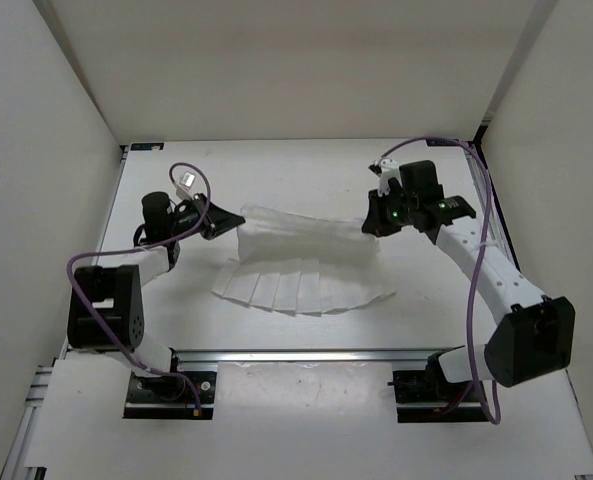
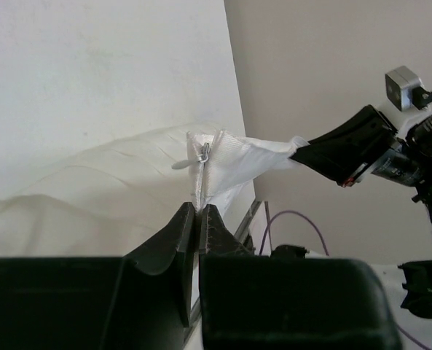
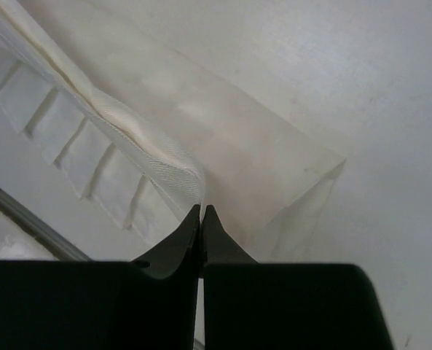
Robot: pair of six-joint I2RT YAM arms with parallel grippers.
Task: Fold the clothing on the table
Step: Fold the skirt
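One clothing [image 1: 306, 285], one table [image 1: 306, 170]; two jaws pairs, each clamping one corner.

Overhead and wrist close-ups on clothing [image 1: 306, 285]

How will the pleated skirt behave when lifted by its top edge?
Likely floppy: the pleated skirt hangs from its top edge, pinched by the left gripper and right gripper. Its pleats lie on the table, so they may drag. Probably light: the fabric looks thin, almost translucent.

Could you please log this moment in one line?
left gripper: shut on clothing | right gripper: shut on clothing | upper edge held off table
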